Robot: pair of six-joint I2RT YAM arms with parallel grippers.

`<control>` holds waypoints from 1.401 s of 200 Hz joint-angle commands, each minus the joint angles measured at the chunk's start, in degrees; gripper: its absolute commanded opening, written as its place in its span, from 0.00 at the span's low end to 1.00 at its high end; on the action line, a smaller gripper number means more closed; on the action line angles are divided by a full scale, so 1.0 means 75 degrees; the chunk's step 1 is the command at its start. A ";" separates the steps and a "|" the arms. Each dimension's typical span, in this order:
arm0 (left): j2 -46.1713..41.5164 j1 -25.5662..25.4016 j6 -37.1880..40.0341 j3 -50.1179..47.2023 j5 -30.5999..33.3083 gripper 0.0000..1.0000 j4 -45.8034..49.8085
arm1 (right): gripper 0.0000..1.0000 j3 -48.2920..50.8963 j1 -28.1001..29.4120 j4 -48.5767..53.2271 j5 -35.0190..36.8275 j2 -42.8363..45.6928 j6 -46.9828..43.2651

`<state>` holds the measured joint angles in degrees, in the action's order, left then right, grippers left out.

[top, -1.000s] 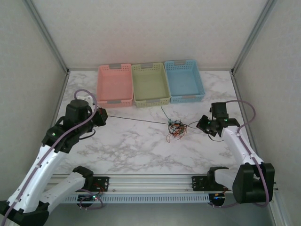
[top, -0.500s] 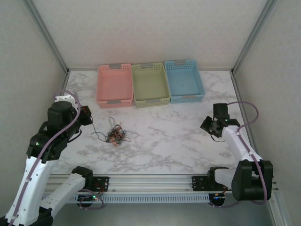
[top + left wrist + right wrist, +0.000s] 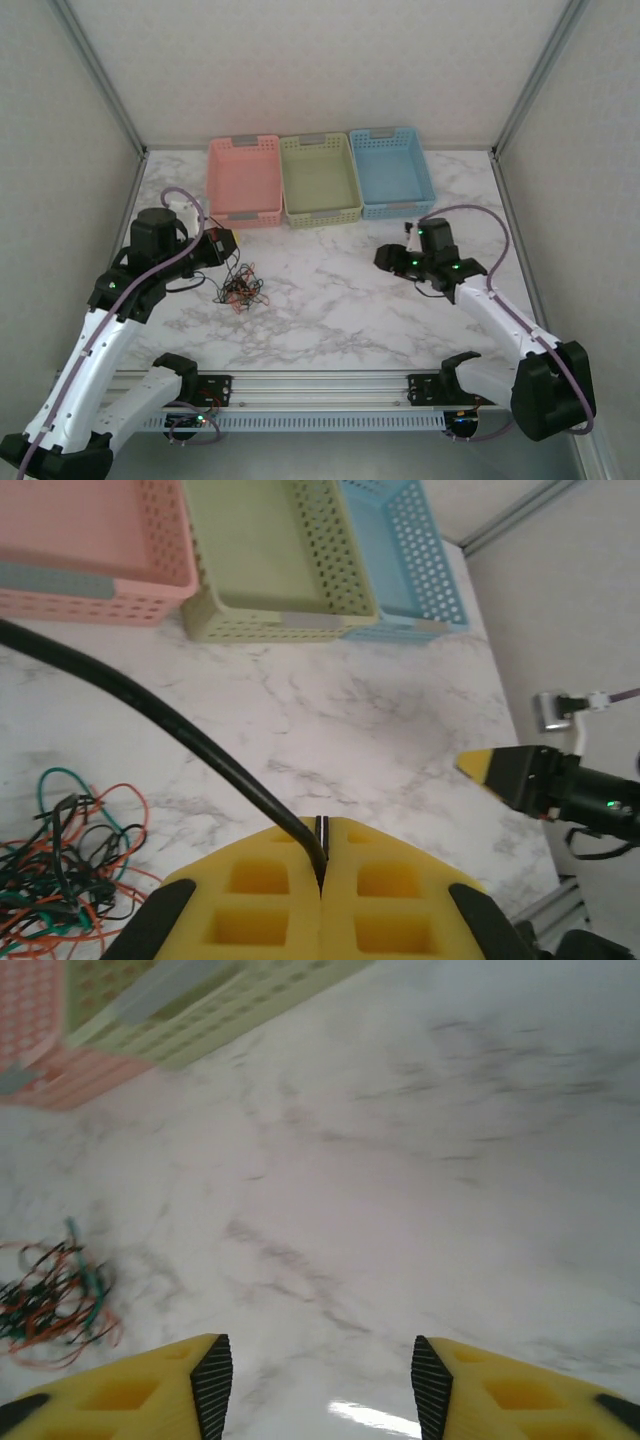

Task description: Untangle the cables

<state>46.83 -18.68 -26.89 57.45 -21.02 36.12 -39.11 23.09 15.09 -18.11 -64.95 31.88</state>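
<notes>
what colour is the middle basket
The middle basket is pale yellow-green, clearest in the left wrist view, between the pink basket and the blue basket.

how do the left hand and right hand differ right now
The left hand is shut, pinching a black cable; the right hand is open and empty. The left hand sits close beside the cable tangle, while the right hand is farther from it. Both have yellow fingers.
</notes>
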 commanded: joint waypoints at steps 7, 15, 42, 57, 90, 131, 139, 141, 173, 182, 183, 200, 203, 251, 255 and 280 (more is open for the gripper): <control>0.0037 -0.0040 -0.0119 0.0074 0.0141 0.00 0.0016 | 0.59 -0.0236 0.1535 -0.1787 -0.0364 -0.0841 0.0389; 0.0037 -0.0041 -0.0168 0.0064 0.0514 0.00 0.0177 | 0.61 -0.0381 0.2005 -0.2110 -0.0289 -0.1190 0.0359; -0.0061 -0.0028 -0.0402 -0.0102 0.1699 0.00 0.0481 | 0.65 -0.1210 0.3425 -0.2876 0.0002 -0.2570 -0.0289; -0.0120 -0.0018 -0.0527 -0.0222 0.1994 0.00 0.0530 | 0.65 -0.1760 0.3836 -0.3209 -0.0066 -0.3384 -0.0594; -0.0240 0.0004 -0.0892 -0.0535 0.3212 0.00 0.0742 | 0.64 -0.3347 0.4288 -0.2945 -0.0424 -0.4855 -0.0336; -0.0250 0.0075 -0.0986 -0.0795 0.3568 0.00 0.0797 | 0.59 -0.3453 0.4687 -0.3122 -0.0611 -0.5034 -0.2360; -0.0235 0.0076 -0.0973 -0.0793 0.3604 0.00 0.0827 | 0.60 -0.3555 0.4680 -0.2803 -0.0607 -0.5020 -0.3121; -0.0239 0.0079 -0.0973 -0.0790 0.3609 0.00 0.0834 | 0.60 -0.3607 0.4689 -0.2663 -0.0609 -0.5018 -0.3453; -0.0232 0.0082 -0.1018 -0.0927 0.3428 0.00 0.0686 | 0.60 -0.3820 0.4690 -0.1969 -0.0871 -0.5233 -0.6218; -0.0220 0.0073 -0.1026 -0.0955 0.3367 0.00 0.0637 | 0.60 -0.3771 0.4688 -0.2075 -0.0793 -0.5284 -0.6632; -0.0220 0.0075 -0.1028 -0.0956 0.3360 0.00 0.0629 | 0.60 -0.3766 0.4689 -0.2096 -0.0795 -0.5285 -0.6683; -0.0203 0.0076 -0.1019 -0.0957 0.3332 0.00 0.0614 | 0.61 -0.3792 0.4688 -0.2404 -0.0760 -0.5469 -0.7075; -0.0208 0.0076 -0.1019 -0.0957 0.3341 0.00 0.0618 | 0.61 -0.3822 0.4689 -0.2413 -0.0783 -0.5528 -0.7145; -0.0233 0.0076 -0.0929 -0.0904 0.3472 0.00 0.0711 | 0.60 -0.4005 0.4680 -0.2889 -0.1093 -0.5995 -0.7438; -0.0232 0.0076 -0.0927 -0.0920 0.3466 0.00 0.0713 | 0.59 -0.3999 0.4689 -0.2932 -0.1131 -0.6000 -0.7427; -0.0209 0.0076 -0.0937 -0.0966 0.3441 0.00 0.0678 | 0.52 -0.4146 0.4726 -0.2857 -0.1276 -0.6127 -0.7437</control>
<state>45.52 -18.52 -33.71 50.52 3.77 40.97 -67.96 58.22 -4.56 -25.23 -109.62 -21.96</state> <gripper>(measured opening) 0.049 0.554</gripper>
